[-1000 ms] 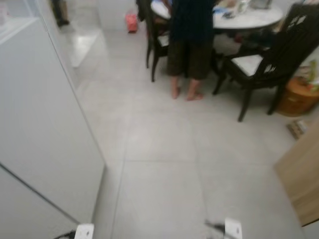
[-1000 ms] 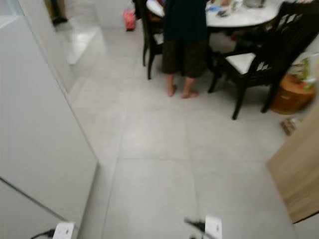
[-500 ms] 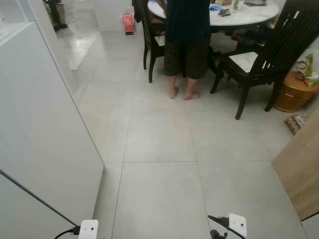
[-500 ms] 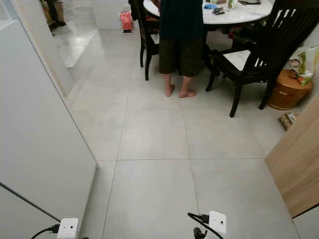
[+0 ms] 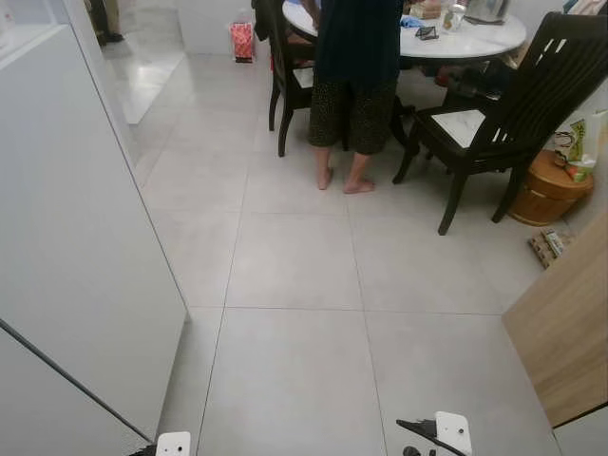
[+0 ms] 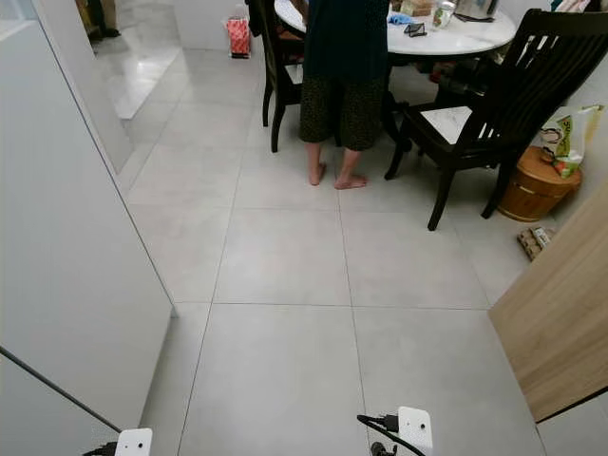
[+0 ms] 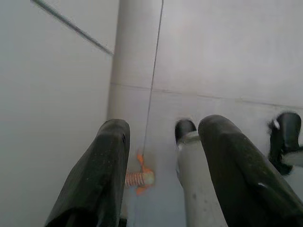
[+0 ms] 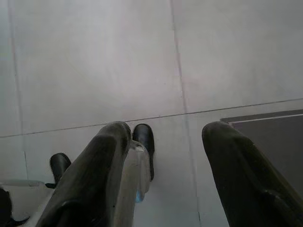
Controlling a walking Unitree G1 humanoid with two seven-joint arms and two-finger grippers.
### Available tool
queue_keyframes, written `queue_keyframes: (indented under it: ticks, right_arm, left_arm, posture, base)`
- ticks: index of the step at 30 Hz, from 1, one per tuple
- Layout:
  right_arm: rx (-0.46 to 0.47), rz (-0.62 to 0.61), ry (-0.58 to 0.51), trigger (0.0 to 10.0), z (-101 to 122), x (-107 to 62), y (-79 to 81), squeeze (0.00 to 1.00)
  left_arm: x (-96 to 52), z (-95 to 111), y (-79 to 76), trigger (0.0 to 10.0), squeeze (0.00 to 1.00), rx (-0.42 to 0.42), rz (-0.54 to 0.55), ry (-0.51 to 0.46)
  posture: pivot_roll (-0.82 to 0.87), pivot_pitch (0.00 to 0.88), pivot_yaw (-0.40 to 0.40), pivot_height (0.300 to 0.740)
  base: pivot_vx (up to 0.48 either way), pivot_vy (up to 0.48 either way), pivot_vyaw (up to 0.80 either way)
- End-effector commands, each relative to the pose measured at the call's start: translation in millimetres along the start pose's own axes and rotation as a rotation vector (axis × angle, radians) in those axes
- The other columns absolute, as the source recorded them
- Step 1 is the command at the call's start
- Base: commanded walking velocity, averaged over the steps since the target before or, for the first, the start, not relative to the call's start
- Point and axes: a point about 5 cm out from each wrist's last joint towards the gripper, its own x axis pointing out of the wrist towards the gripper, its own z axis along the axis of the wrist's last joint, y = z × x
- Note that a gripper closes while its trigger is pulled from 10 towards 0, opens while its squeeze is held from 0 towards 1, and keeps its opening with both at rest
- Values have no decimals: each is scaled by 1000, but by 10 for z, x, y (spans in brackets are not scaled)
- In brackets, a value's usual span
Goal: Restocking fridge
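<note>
A tall white panel (image 5: 76, 266), perhaps a fridge door, stands at my left over the grey tiled floor (image 5: 294, 361). No food or drink items can be made out near me. Both arms hang at my sides, their white wrist parts at the bottom edge (image 5: 173, 443) (image 5: 446, 432). My left gripper (image 7: 165, 126) points down at the floor beside the panel, open with nothing between its fingers. My right gripper (image 8: 168, 130) also points at the floor tiles, open and holding nothing.
A person (image 5: 356, 66) stands barefoot at a round white table (image 5: 465, 40) with black chairs (image 5: 513, 95) straight ahead. A wooden bucket (image 5: 549, 190) and a wooden panel (image 5: 565, 332) are at the right. A small orange spring piece (image 7: 139, 178) lies by my foot (image 7: 184, 130).
The whole picture has shifted a little and gone from blurred to sharp, so the camera moved. The person stays at the table. Both arms still hang down.
</note>
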Motion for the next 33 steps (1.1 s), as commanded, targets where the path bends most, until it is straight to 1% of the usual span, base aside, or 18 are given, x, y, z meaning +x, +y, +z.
queue_keyframes:
  ticks: [1,3,5,6,8,9,13,17,21,22,23,27,28,29,30,31,32,33]
  right_arm:
    - [20,9,-5,10000,-34,-2,32,0]
    - [31,22,-7,10000,-44,3,80,0]
    - [33,23,-6,10000,-47,4,87,0]
    - [37,27,-3,10000,-55,6,111,0]
    - [41,29,-1,10000,-62,8,131,0]
    - [43,30,0,10000,-64,10,144,0]
    - [54,23,-19,10000,-57,10,156,0]
    - [51,17,-37,10000,-43,9,150,0]
    - [79,-40,-119,10000,8,-10,68,0]
    - [79,-40,-119,10000,8,-10,68,0]
    - [82,-49,-154,10000,32,-21,37,0]
    - [101,-71,-215,10000,64,-44,-27,0]
    - [101,-71,-215,10000,64,-44,-27,0]
    - [97,-76,-446,10000,349,-137,-188,0]
    - [97,-76,-446,10000,349,-137,-188,0]
    - [53,-74,-651,10000,573,-285,-305,0]
    - [53,-74,-651,10000,573,-285,-305,0]
    - [44,-69,-699,10000,614,-331,-324,0]
  left_arm:
    - [-7,10,39,10000,0,24,-18,-44]
    - [-11,64,72,10000,0,-13,-42,-105]
    - [-12,75,77,10000,0,-9,-43,-116]
    - [28,431,308,10000,0,-41,-28,-274]
    - [16,776,547,10000,0,-61,-20,-420]
    - [-21,999,582,10000,0,-56,-37,-521]
    - [-98,1143,539,10000,0,-29,-84,-640]
    - [-158,1168,511,10000,0,-15,-118,-701]
    - [-309,1036,557,10000,0,-5,-171,-735]
    - [-309,1036,557,10000,0,-5,-171,-735]
    - [-375,963,585,10000,0,5,-180,-742]
    - [-517,866,615,10000,0,4,-189,-764]
    - [-517,866,615,10000,0,4,-189,-764]
    - [-592,828,624,10000,0,5,-190,-771]
    - [-592,828,624,10000,0,5,-190,-771]
    - [-669,800,639,10000,0,1,-190,-774]
    - [-669,800,639,10000,0,1,-190,-774]
    - [-693,796,644,10000,0,-1,-190,-776]
  posture:
    - [-70,0,-12,740]
    - [-66,0,2,740]
    - [-66,0,2,740]
    - [-79,0,14,740]
    - [-83,0,21,740]
    - [-88,0,25,740]
    - [-118,0,33,740]
    - [-130,0,33,740]
    - [-125,0,24,740]
    - [-125,0,24,740]
    - [-130,0,9,740]
    - [-127,0,-10,740]
    - [-127,0,-10,740]
    - [-132,0,-15,740]
    - [-132,0,-15,740]
    - [-139,0,-30,740]
    - [-139,0,-30,740]
    - [-139,0,-30,740]
  base:
    - [0,0,0]
    - [0,0,0]
    - [0,0,0]
    - [0,0,0]
    - [0,0,0]
    - [0,0,0]
    - [0,0,0]
    - [0,0,0]
    - [0,0,0]
    - [0,0,0]
    - [0,0,0]
    - [0,0,0]
    - [0,0,0]
    - [0,0,0]
    - [0,0,0]
    - [0,0,0]
    - [0,0,0]
    - [0,0,0]
